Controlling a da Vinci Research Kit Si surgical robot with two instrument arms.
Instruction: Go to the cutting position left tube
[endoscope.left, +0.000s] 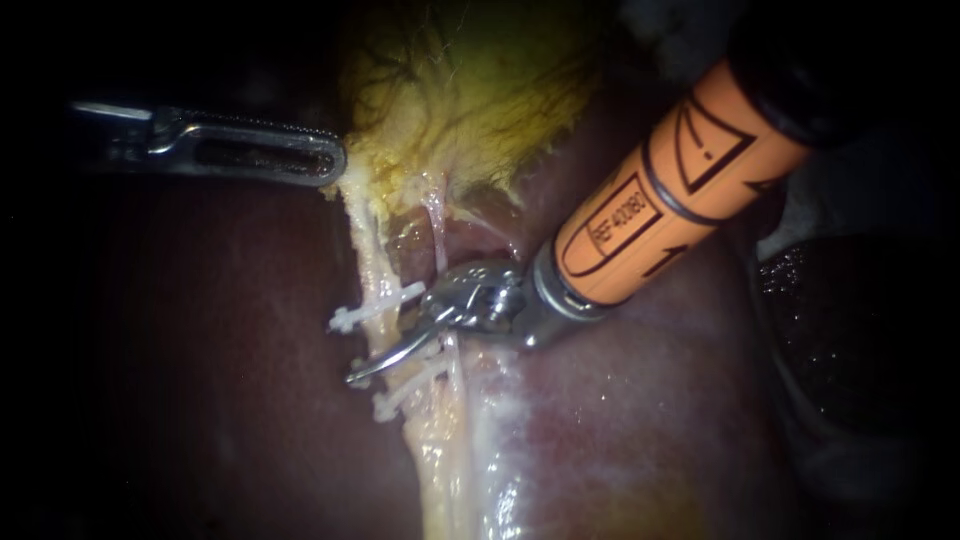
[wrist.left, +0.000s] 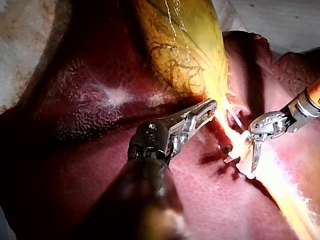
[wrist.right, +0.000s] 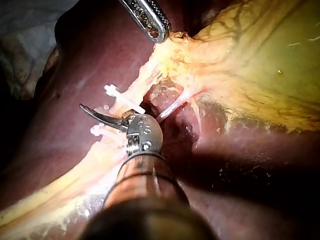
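Now right instrument (endoscope.left: 392, 354) tip lies crosswise over left tube (endoscope.left: 372, 262), between two clips (endoscope.left: 375, 306); open or closed unclear; left instrument (endoscope.left: 325, 160) clamps gallbladder (endoscope.left: 470, 100).

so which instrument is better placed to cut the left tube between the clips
Right. The right instrument lies across the left tube between the two clips; the left instrument is at the edge of the gallbladder, apart from them.

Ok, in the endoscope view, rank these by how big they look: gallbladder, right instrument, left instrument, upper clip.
Largest: gallbladder and right instrument, about equal; the instrument is nearer the camera, so unranked.
Then: left instrument.
Smallest: upper clip.
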